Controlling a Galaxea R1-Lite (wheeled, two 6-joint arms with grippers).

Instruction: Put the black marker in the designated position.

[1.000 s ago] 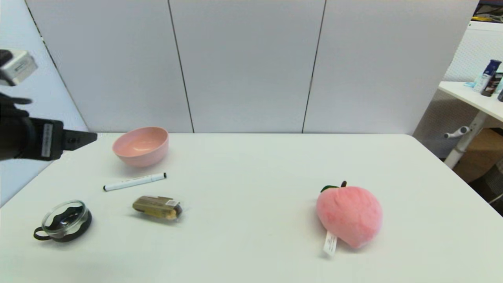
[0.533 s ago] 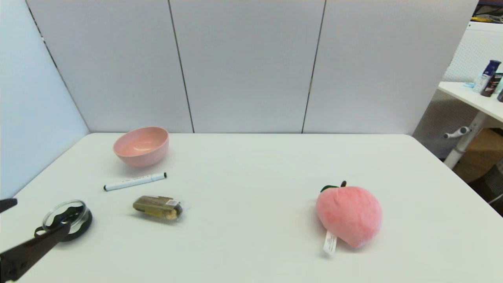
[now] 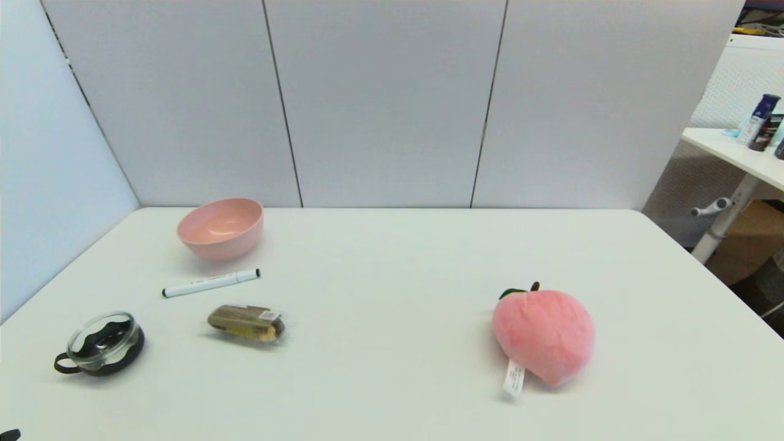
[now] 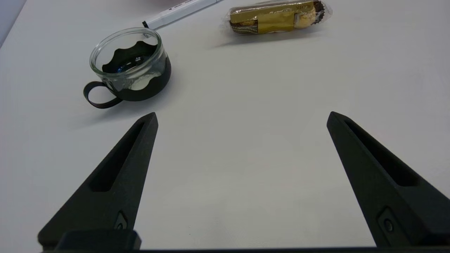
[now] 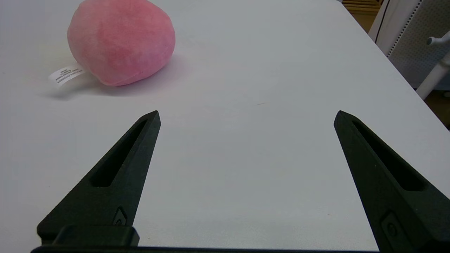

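Observation:
The black marker (image 3: 211, 282), a slim white pen with black tips, lies flat on the table just in front of the pink bowl (image 3: 221, 228); one end of the marker (image 4: 179, 13) shows in the left wrist view. My left gripper (image 4: 240, 117) is open over bare table near the front left corner, short of the glass cup, and only a sliver of its finger (image 3: 8, 435) shows in the head view. My right gripper (image 5: 246, 116) is open over bare table near the plush peach and holds nothing.
A glass cup in a black holder (image 3: 101, 343) (image 4: 129, 66) stands at the front left. A brown wrapped snack bar (image 3: 246, 323) (image 4: 276, 17) lies beside the marker. A pink plush peach (image 3: 544, 335) (image 5: 121, 41) sits right of centre.
My left arm dropped from high at the far left, swept down past the cup and pulled back almost out of the head view. The things on the table stayed put.

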